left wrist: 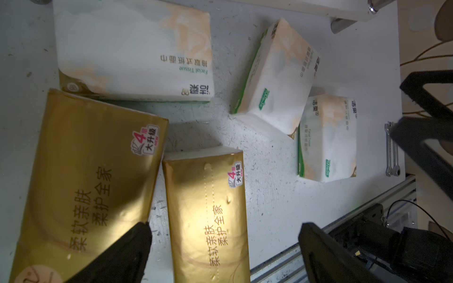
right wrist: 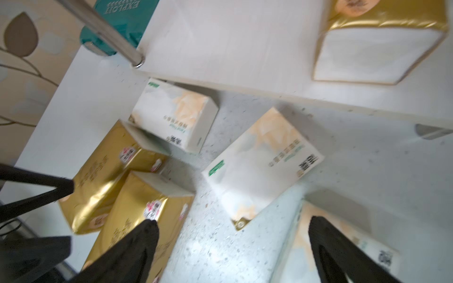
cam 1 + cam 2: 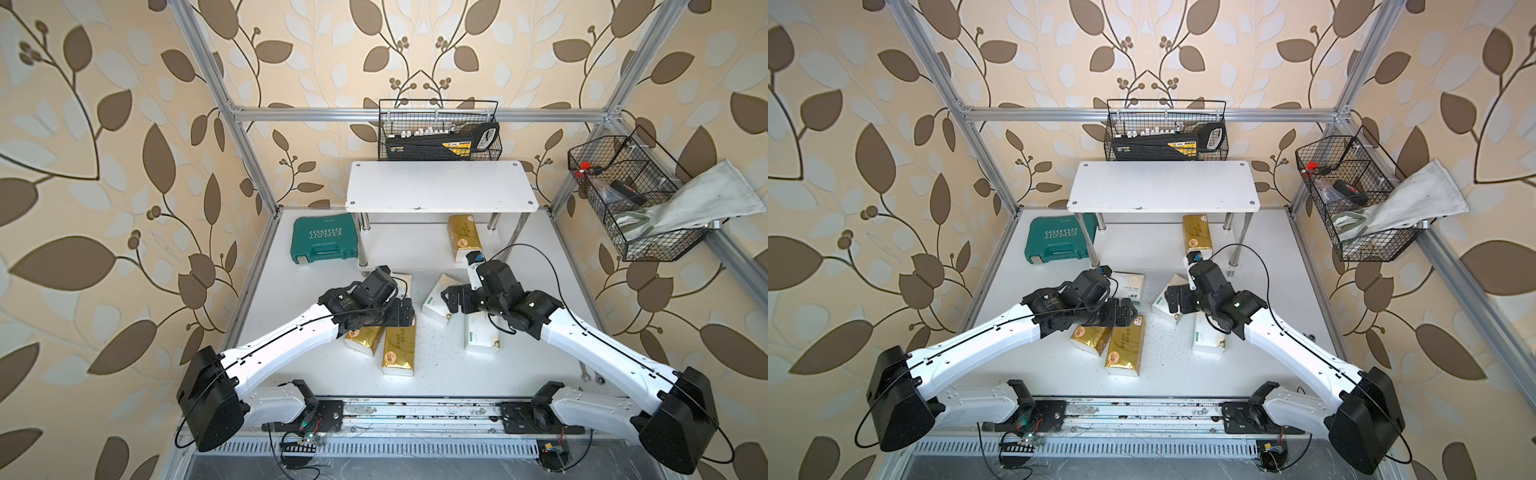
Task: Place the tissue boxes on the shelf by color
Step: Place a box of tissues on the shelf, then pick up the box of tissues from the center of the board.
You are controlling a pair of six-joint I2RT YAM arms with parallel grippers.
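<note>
Broadest, the white table (image 3: 519,374), flecked with dark specks. At its far middle, the shelf (image 3: 440,187): two white boards on chrome legs, with the shelved gold pack (image 3: 464,237) lying toward the right end of the lower board. Behind the shelf, a far wire basket (image 3: 440,124); out to the right, a right wire basket (image 3: 615,195). Left of the shelf, a teal tool case (image 3: 324,243) flat on the table.

Near of the shelf, five packs loose on the table:
- Left of centre: the near gold pack (image 3: 400,349) and left gold pack (image 3: 363,334) side by side, the far white pack (image 3: 404,280) just beyond.
- Right of centre: the tilted white pack (image 3: 432,305) and right white pack (image 3: 482,338), a small gap between them.

Left gripper (image 1: 224,226) above the near gold pack, fingers spread wide, holding nothing. Right gripper (image 2: 232,220) above the tilted white pack, fingers likewise spread wide, holding nothing.
</note>
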